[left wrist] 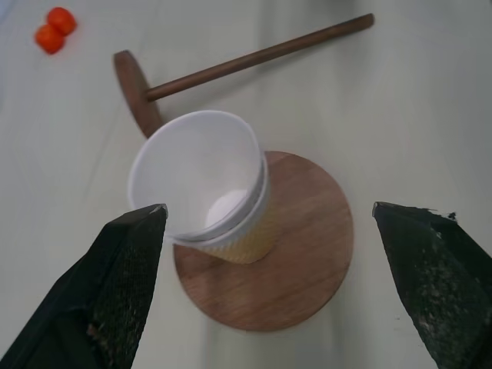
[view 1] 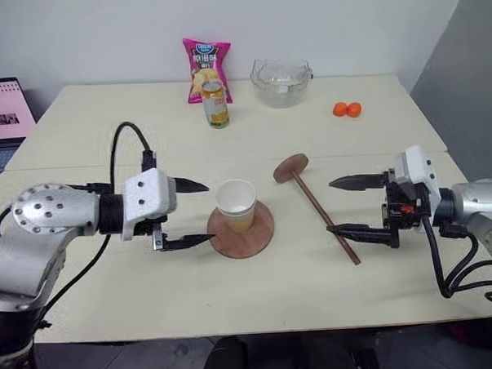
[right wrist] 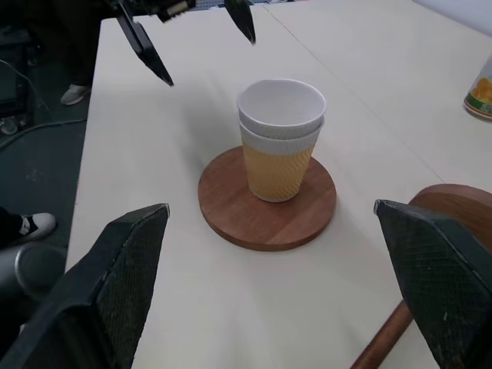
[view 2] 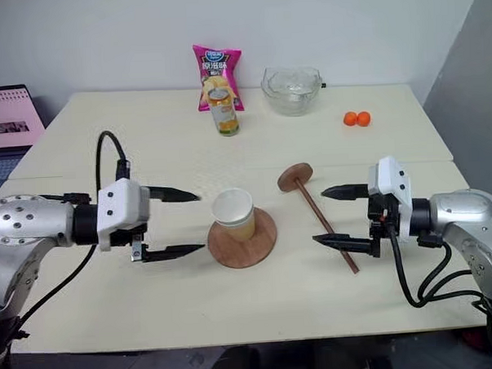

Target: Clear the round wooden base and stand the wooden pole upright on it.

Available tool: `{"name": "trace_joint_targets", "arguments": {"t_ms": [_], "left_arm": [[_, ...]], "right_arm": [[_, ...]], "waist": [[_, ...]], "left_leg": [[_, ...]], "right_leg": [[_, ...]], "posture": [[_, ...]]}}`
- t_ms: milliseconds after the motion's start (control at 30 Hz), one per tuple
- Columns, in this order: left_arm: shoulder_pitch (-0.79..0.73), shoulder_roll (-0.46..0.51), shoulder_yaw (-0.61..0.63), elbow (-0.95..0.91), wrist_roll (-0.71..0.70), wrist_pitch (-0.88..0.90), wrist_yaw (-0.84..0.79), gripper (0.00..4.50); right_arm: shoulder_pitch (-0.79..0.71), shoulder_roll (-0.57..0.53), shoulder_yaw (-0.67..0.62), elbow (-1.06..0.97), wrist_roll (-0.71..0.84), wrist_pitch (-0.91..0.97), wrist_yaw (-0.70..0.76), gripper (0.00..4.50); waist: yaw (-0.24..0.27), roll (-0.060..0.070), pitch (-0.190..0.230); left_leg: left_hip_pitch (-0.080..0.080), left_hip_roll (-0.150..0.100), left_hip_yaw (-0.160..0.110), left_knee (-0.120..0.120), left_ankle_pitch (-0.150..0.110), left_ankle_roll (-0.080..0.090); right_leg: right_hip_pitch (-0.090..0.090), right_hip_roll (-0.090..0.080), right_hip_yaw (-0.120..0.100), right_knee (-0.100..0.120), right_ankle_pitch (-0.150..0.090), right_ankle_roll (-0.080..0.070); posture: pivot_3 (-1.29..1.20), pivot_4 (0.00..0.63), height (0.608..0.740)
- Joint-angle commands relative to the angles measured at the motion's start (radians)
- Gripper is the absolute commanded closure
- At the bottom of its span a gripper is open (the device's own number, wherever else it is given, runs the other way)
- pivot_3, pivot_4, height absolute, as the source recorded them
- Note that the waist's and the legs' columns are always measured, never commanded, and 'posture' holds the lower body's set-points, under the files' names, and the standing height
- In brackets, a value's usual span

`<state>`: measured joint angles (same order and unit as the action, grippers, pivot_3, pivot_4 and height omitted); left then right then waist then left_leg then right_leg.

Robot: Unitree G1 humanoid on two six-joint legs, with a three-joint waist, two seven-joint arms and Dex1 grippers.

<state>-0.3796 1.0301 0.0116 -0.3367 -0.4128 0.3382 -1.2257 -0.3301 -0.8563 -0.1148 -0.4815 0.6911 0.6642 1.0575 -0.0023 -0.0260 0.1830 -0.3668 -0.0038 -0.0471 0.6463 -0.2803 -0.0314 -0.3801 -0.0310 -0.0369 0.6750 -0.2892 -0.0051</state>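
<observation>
My left claw (view 1: 196, 211) hangs released, fingers wide apart, just left of the paper cup (view 1: 236, 205), not touching it. The cup stands upright on the round wooden base (view 1: 252, 233), w/ the base flat on the worktop (view 1: 152, 278) near the front centre. My right claw (view 1: 342, 206) is also released, gripping nothing, next to the wooden pole (view 1: 321, 211). The pole lies flat on the worktop right of the base, disc end twd the back, apart from it.
</observation>
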Motion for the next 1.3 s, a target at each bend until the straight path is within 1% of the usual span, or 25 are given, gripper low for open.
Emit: {"name": "trace_joint_targets", "arguments": {"t_ms": [33,100,200,333,567,633,667,700,833,1100,1300], "left_arm": [[-0.093,-0.02,-0.068,0.054,0.044,-0.054,-0.061,0.03],[-0.146,-0.043,-0.111,0.095,0.067,-0.078,-0.089,0.03],[-0.237,-0.097,-0.205,0.173,0.145,-0.141,-0.129,0.03],[-0.273,-0.134,-0.243,0.222,0.178,-0.182,-0.162,0.03],[-0.344,-0.183,-0.32,0.32,0.287,-0.305,-0.2,0.03],[-0.355,-0.191,-0.338,0.343,0.313,-0.34,-0.211,0.39],[-0.358,-0.194,-0.345,0.351,0.324,-0.352,-0.216,0.49],[-0.36,-0.197,-0.349,0.357,0.332,-0.36,-0.221,0.74],[-0.37,-0.212,-0.359,0.395,0.362,-0.398,-0.228,1.48],[-0.39,-0.24,-0.369,0.442,0.402,-0.449,-0.239,3.09],[-0.39,-0.234,-0.365,0.45,0.412,-0.462,-0.262,4.31]], "right_arm": [[0.007,-0.006,-0.032,-0.063,0.044,0.011,-0.023,0.0],[0.012,-0.004,-0.033,-0.089,0.062,0.022,-0.033,0.0],[0.026,-0.007,-0.031,-0.127,0.074,0.02,-0.039,0.0],[0.038,-0.005,-0.03,-0.138,0.07,0.015,-0.047,0.0],[0.046,-0.002,-0.025,-0.141,0.064,0.006,-0.05,0.0],[0.046,-0.002,-0.025,-0.143,0.067,0.003,-0.047,0.0],[0.045,-0.002,-0.027,-0.145,0.073,0.003,-0.045,0.0],[0.045,-0.002,-0.029,-0.147,0.076,0.003,-0.043,0.0],[0.032,-0.008,-0.043,-0.157,0.105,-0.002,-0.025,0.0],[0.008,-0.037,-0.04,-0.155,0.102,-0.008,-0.004,0.0],[0.0,-0.048,-0.035,-0.15,0.101,-0.013,0.004,0.0]], "waist": [[0.0,0.0,0.0],[0.001,0.0,0.0],[0.001,0.0,0.0],[0.0,-0.001,0.0],[0.0,-0.001,0.001],[0.0,-0.001,0.001],[0.0,-0.001,0.001],[0.0,-0.001,0.001],[0.0,-0.001,0.001],[0.0,-0.001,0.001],[0.0,-0.001,0.001]], "left_leg": [[0.0,0.0,0.0,0.0,0.0,0.0],[0.0,0.0,0.0,0.0,0.0,0.0],[-0.001,0.0,0.0,0.001,0.0,0.0],[-0.001,-0.001,0.0,0.001,0.0,0.0],[-0.002,0.0,-0.001,0.001,0.0,0.0],[-0.002,0.0,-0.001,0.002,0.0,0.0],[-0.002,0.0,-0.001,0.002,0.0,0.0],[-0.002,0.0,-0.001,0.002,0.0,0.0],[-0.002,0.0,-0.001,0.002,0.0,0.0],[-0.002,0.0,-0.001,0.003,0.0,0.0],[-0.002,0.0,-0.001,0.003,0.0,0.0]], "right_leg": [[0.0,0.0,0.0,0.0,0.0,0.0],[0.0,0.0,0.0,0.0,0.0,0.0],[0.0,0.0,-0.001,0.0,0.0,0.0],[0.0,0.001,0.0,0.0,0.0,0.0],[0.0,0.001,-0.001,0.0,0.0,0.0],[0.0,0.001,-0.001,0.0,0.0,0.0],[0.0,0.001,-0.001,0.0,0.0,0.0],[0.0,0.001,-0.001,0.0,0.0,0.0],[0.0,0.001,-0.001,0.0,0.0,0.0],[0.0,0.001,-0.001,0.001,0.0,0.0],[0.0,0.001,-0.001,0.001,0.0,0.0]], "posture": [[0.0,0.15,0.74],[0.0,0.15,0.74],[0.0,0.15,0.74],[0.0,0.15,0.74],[0.0,0.15,0.74],[0.0,0.15,0.74],[0.0,0.15,0.74],[0.0,0.15,0.74],[0.0,0.15,0.74],[0.0,0.15,0.74],[0.0,0.15,0.74]]}}
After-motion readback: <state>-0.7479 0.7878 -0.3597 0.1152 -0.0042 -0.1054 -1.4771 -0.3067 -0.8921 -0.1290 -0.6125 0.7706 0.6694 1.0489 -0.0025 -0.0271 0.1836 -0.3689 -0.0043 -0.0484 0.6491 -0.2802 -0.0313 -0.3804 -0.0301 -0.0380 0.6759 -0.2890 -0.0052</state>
